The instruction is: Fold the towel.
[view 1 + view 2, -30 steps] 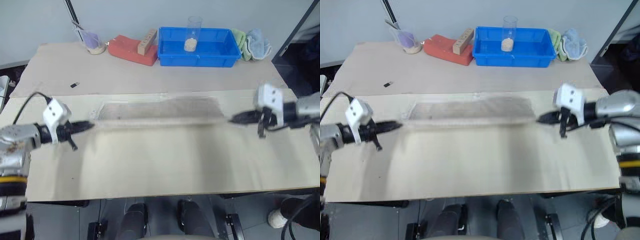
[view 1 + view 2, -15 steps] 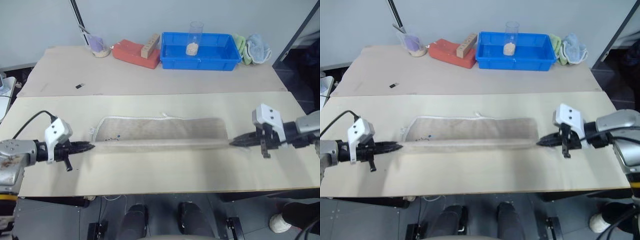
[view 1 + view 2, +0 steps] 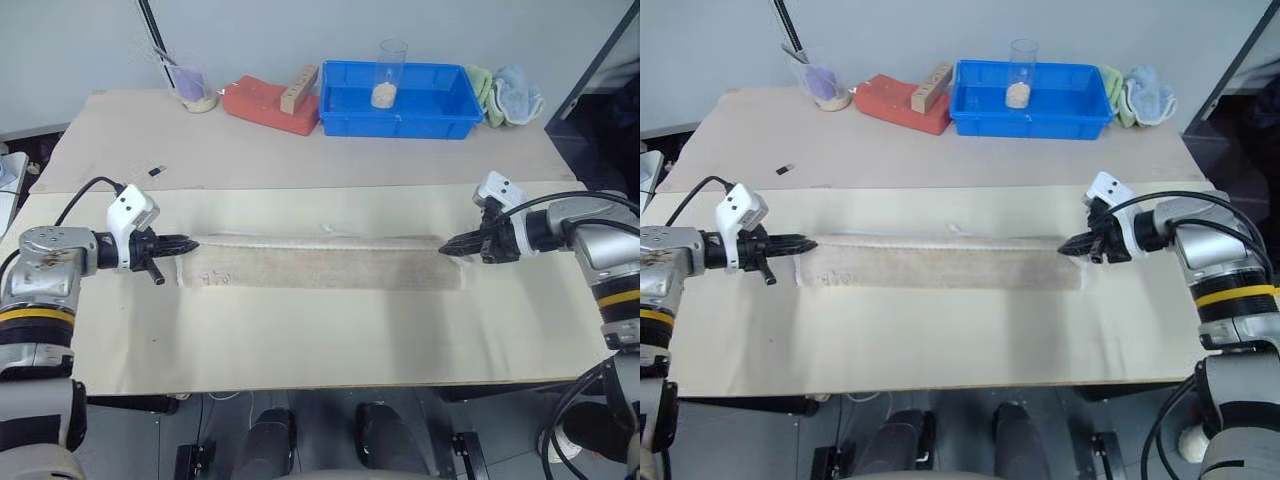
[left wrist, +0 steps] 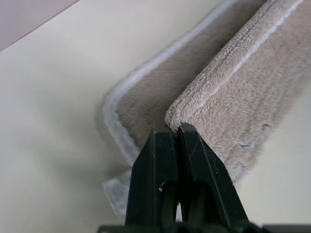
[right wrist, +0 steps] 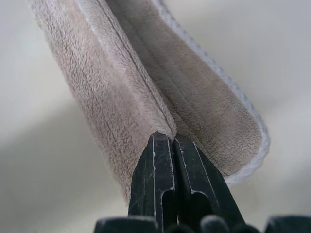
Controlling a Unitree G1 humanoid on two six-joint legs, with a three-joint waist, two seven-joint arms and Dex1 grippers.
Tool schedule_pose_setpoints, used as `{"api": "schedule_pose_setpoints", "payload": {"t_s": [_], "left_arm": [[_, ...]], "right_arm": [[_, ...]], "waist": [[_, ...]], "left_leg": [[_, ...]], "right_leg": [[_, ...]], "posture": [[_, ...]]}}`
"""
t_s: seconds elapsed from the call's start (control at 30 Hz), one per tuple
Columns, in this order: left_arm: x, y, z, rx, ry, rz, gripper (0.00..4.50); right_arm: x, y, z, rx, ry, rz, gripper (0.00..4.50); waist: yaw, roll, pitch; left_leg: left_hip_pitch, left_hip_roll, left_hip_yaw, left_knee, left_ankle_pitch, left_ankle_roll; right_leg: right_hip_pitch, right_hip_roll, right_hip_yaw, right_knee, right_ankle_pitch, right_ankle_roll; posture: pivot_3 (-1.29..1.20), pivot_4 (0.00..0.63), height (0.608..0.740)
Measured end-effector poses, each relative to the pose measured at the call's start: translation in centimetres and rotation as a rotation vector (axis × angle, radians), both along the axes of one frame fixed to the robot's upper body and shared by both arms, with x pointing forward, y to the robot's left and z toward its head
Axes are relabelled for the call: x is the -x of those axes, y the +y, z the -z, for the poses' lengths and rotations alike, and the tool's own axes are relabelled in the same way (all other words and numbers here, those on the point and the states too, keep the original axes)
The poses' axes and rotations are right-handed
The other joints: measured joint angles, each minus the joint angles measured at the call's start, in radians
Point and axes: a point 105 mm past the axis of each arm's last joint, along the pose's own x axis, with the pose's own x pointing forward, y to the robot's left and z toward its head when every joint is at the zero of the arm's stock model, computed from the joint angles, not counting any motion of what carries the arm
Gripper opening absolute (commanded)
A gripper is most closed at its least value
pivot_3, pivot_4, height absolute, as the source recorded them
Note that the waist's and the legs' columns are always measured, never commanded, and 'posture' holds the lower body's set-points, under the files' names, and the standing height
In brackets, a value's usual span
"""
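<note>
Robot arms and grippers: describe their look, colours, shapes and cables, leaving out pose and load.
Each arm is a rounded silver-grey shell, with a yellow and black band lower down. The left gripper and right gripper each have two slim black tapering fingers, scuffed pale along the edges. A white boxy block sits on each wrist, with a black cable looping back over the arm.

Robot lab, pale worktable (image 3: 300, 340), blue bin (image 3: 398, 108), props along grey wall (image 3: 80, 40)
</note>
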Motion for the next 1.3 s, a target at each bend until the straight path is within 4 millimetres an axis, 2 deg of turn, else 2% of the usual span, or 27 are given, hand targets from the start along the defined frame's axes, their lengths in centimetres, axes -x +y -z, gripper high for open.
{"api": "schedule_pose_setpoints", "payload": {"t_s": [0.03, 0.13, 0.3, 0.37, 0.53, 0.57, 0.7, 0.83, 0.93, 1.1, 1.2, 1.3], "left_arm": [[-0.3, 0.0, 0.1, 0.003, -0.005, -0.014, 0.00], [-1.0, 0.5, 0.1, -0.015, -0.035, -0.054, 1.03], [-1.9, 1.0, -0.9, -0.041, -0.123, -0.085, 3.29], [-2.0, 1.0, -1.5, -0.035, -0.154, -0.085, 3.31], [-1.3, 1.6, -1.8, -0.047, -0.185, -0.083, 3.31], [-0.8, 1.2, -2.0, -0.057, -0.201, -0.046, 3.31], [1.4, -3.3, -3.2, -0.021, -0.244, 0.161, 3.31], [4.3, -8.1, -3.2, 0.035, -0.234, 0.370, 3.31], [5.8, -10.1, -3.3, 0.055, -0.214, 0.460, 3.31], [7.0, -12.2, -4.4, 0.059, -0.235, 0.549, 3.31], [7.0, -12.3, -4.6, 0.058, -0.237, 0.550, 3.31], [7.0, -12.3, -4.7, 0.057, -0.239, 0.551, 3.31]], "right_arm": [[-0.2, 0.0, 0.0, -0.002, -0.004, 0.007, 1.27], [-0.7, -0.1, -0.3, -0.011, -0.035, 0.043, 2.35], [-1.6, -0.3, -1.7, -0.061, -0.134, 0.107, 4.07], [-1.6, -0.8, -2.4, -0.072, -0.201, 0.136, 4.47], [-0.6, -1.6, -2.0, -0.071, -0.276, 0.189, 4.47], [0.0, -2.0, -1.7, -0.073, -0.291, 0.218, 4.47], [1.9, -2.1, 0.9, -0.089, -0.260, 0.300, 4.47], [2.7, -1.9, 3.5, -0.116, -0.244, 0.406, 4.47], [2.8, -2.0, 4.6, -0.135, -0.249, 0.490, 4.47], [2.7, -1.5, 5.8, -0.227, -0.189, 0.593, 4.47], [2.7, -1.0, 6.1, -0.253, -0.156, 0.606, 3.67], [2.6, -0.9, 6.2, -0.254, -0.146, 0.618, 2.63]], "waist": [[0.000, 0.000, 0.000], [-0.001, 0.000, 0.000], [0.001, 0.000, 0.000], [0.001, 0.000, 0.000], [0.002, 0.000, 0.000], [0.002, 0.000, 0.000], [0.006, 0.000, 0.000], [0.002, 0.000, 0.000], [-0.002, 0.000, 0.000], [-0.002, 0.000, 0.000], [-0.001, 0.000, 0.000], [-0.001, 0.000, 0.000]], "left_leg": [[0.000, 0.000, 0.000, 0.000, 0.000, 0.000], [0.000, 0.000, 0.000, 0.000, 0.000, 0.000], [-0.001, 0.000, 0.000, 0.000, 0.000, 0.000], [-0.001, 0.000, -0.001, 0.000, 0.000, 0.000], [-0.002, 0.000, -0.003, 0.000, 0.000, 0.000], [-0.003, 0.000, -0.004, 0.000, 0.000, 0.000], [-0.003, 0.000, -0.007, 0.001, 0.000, 0.000], [-0.001, 0.000, -0.007, 0.001, 0.000, 0.000], [0.000, 0.000, -0.007, 0.001, 0.000, 0.000], [0.001, 0.000, -0.007, 0.000, 0.000, 0.000], [0.002, 0.000, -0.006, 0.001, 0.000, 0.000], [0.002, 0.000, -0.006, 0.000, 0.000, 0.000]], "right_leg": [[0.000, 0.000, 0.000, 0.000, 0.000, 0.000], [0.000, 0.000, 0.000, 0.000, 0.000, 0.000], [0.000, -0.001, 0.000, 0.001, 0.000, 0.000], [0.000, -0.001, 0.000, 0.001, 0.000, 0.001], [0.000, -0.001, 0.000, 0.002, 0.001, 0.001], [0.000, -0.001, 0.000, 0.002, 0.001, 0.001], [0.001, -0.002, 0.001, 0.002, 0.001, 0.002], [0.002, -0.001, 0.003, 0.000, 0.002, 0.003], [0.002, 0.000, 0.003, 0.000, 0.002, 0.003], [0.003, 0.000, 0.003, 0.000, 0.002, 0.003], [0.003, 0.000, 0.003, -0.001, 0.002, 0.003], [0.004, 0.000, 0.003, -0.001, 0.002, 0.003]], "posture": [[0.00, 0.150, 0.740], [0.00, 0.150, 0.740], [0.00, 0.150, 0.740], [0.00, 0.150, 0.740], [0.00, 0.150, 0.740], [0.00, 0.150, 0.740], [0.00, 0.150, 0.740], [0.00, 0.150, 0.740], [0.00, 0.150, 0.740], [0.00, 0.150, 0.740], [0.00, 0.150, 0.740], [0.00, 0.150, 0.740]]}}
